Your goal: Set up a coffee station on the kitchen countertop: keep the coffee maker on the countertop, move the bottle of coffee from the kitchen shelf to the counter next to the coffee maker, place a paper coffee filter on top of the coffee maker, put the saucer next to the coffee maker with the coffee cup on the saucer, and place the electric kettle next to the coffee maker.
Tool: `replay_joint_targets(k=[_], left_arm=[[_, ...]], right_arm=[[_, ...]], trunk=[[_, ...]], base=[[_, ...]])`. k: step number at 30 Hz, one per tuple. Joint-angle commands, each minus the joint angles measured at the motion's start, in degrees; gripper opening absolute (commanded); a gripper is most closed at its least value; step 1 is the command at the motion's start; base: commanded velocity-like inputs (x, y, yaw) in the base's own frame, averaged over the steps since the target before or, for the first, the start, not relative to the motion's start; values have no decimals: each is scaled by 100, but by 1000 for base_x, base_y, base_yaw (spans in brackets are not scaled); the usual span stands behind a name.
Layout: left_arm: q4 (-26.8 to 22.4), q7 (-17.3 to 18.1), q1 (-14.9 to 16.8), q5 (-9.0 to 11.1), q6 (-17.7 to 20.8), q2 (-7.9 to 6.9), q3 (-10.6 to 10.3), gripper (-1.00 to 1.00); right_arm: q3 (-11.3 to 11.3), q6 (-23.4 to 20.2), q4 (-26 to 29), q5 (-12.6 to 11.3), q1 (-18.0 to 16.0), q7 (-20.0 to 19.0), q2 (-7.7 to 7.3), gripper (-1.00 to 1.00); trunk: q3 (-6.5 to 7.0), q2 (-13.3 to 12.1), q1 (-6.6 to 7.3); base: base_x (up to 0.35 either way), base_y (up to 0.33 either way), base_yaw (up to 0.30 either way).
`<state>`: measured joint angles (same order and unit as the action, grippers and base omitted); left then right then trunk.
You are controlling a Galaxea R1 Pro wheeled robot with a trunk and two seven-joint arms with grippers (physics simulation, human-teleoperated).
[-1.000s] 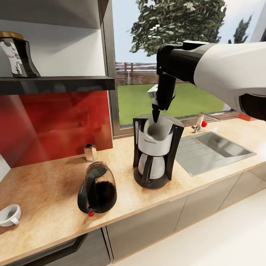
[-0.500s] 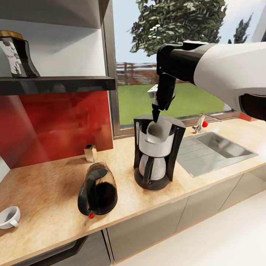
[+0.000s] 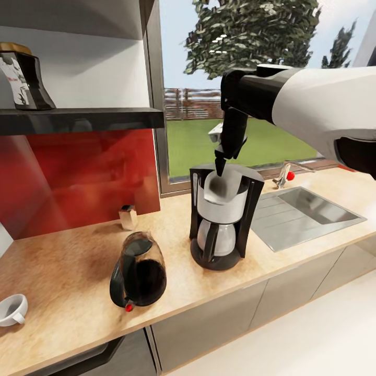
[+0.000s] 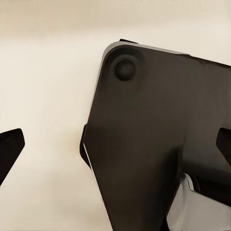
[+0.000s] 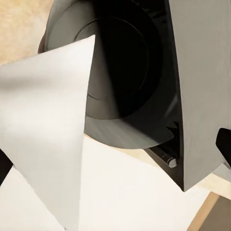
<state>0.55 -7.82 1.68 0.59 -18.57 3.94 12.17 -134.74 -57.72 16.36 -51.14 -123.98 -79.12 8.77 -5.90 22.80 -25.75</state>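
Head camera looks down over the kitchen countertop (image 3: 68,271); right wrist camera peers close between its jaws into the coffee maker (image 3: 223,216) (image 5: 144,72), shared by both.

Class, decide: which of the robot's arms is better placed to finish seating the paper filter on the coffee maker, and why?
The right: its gripper hangs directly above the coffee maker, with the paper coffee filter at its top.

Behind the counter you had a glossy red backsplash (image 3: 78,177), and a small metal shaker (image 3: 127,216) stood at its foot. To its right, the window (image 3: 235,78) showed you a green lawn (image 3: 271,141), a wooden fence (image 3: 190,103) and a leafy tree (image 3: 250,36). A faucet with a red knob (image 3: 284,175) stood behind the basin.
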Motion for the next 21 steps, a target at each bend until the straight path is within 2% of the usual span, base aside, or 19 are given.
replay_joint_targets(k=[1, 5, 10, 21], left_arm=[[6, -5, 6, 4, -24, 2, 13, 100], [7, 10, 6, 4, -24, 2, 13, 100], [7, 17, 6, 4, -24, 2, 13, 100], [7, 18, 0, 3, -17, 2, 15, 100]], right_arm=[[-26, -38, 1, -15, -6, -19, 2, 100], [-26, -38, -1, -12, 3, -16, 2, 100], [-26, -38, -8, -10, 6, -16, 2, 100], [-26, -38, -10, -9, 6, -16, 2, 100]], trunk=[[-13, 12, -3], [-13, 12, -3], [-13, 12, -3], [-13, 12, -3]], base=[[0, 0, 0], [33, 0, 0], [204, 0, 0], [12, 0, 0]])
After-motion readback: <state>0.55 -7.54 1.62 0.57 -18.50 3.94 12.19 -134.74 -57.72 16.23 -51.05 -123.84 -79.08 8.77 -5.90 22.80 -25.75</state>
